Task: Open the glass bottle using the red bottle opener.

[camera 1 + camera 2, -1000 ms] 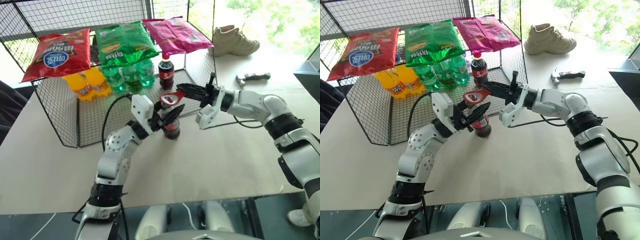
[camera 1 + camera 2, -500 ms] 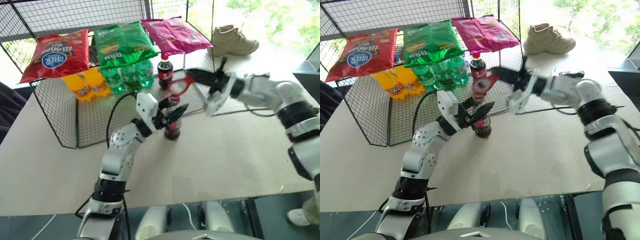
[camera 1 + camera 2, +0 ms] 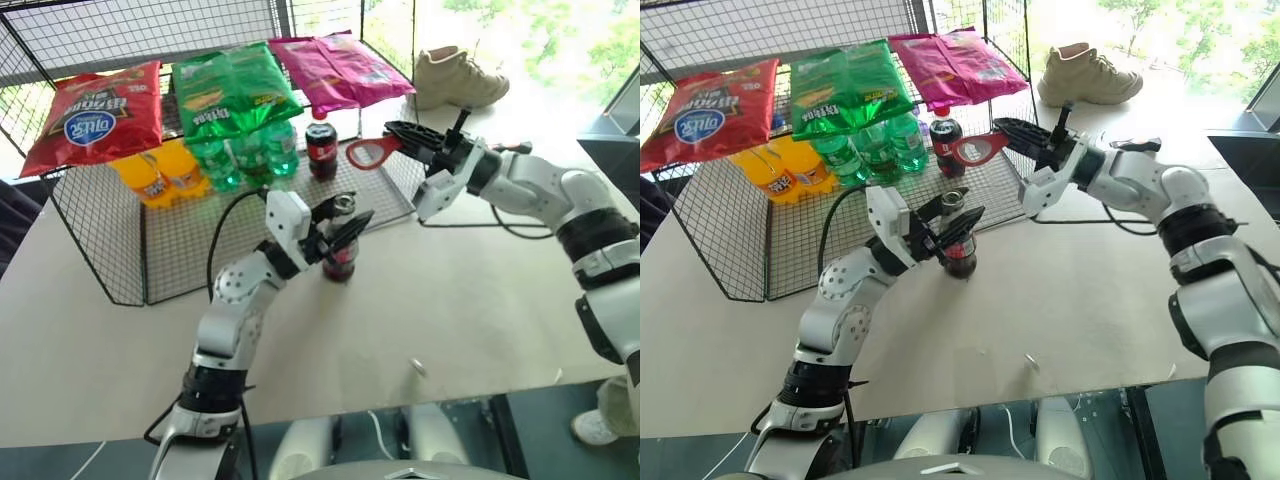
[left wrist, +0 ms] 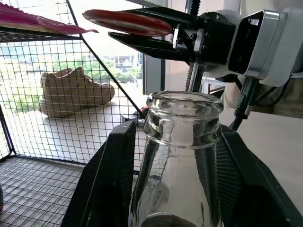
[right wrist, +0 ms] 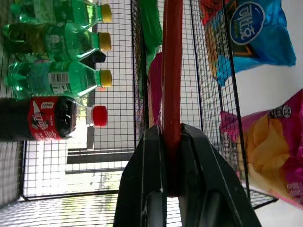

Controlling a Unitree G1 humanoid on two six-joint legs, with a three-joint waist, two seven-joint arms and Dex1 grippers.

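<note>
The glass bottle [image 3: 340, 255] stands on the table in front of the wire rack, dark cola in its lower part. My left gripper [image 3: 342, 220] is shut on it, one black finger [image 4: 111, 179] on each side of the neck. The bottle's mouth [image 4: 183, 111] is bare, with no cap on it. My right gripper [image 3: 398, 135] is shut on the handle of the red bottle opener [image 3: 368, 152]. It holds the opener level, above and to the right of the bottle and apart from it. The opener's ring head [image 3: 973, 149] points left, toward the rack.
The wire rack [image 3: 120, 240] carries red, green and pink snack bags on top. Orange and green soda bottles and a red-capped cola bottle [image 3: 320, 150] stand inside. A beige shoe [image 3: 455, 78] lies at the back right. A small pale piece [image 3: 418, 367] lies near the table's front edge.
My right gripper has lifted the red opener off the bottle's mouth, up and to the right. A small pale piece now lies on the table in front. The left gripper kept still.
</note>
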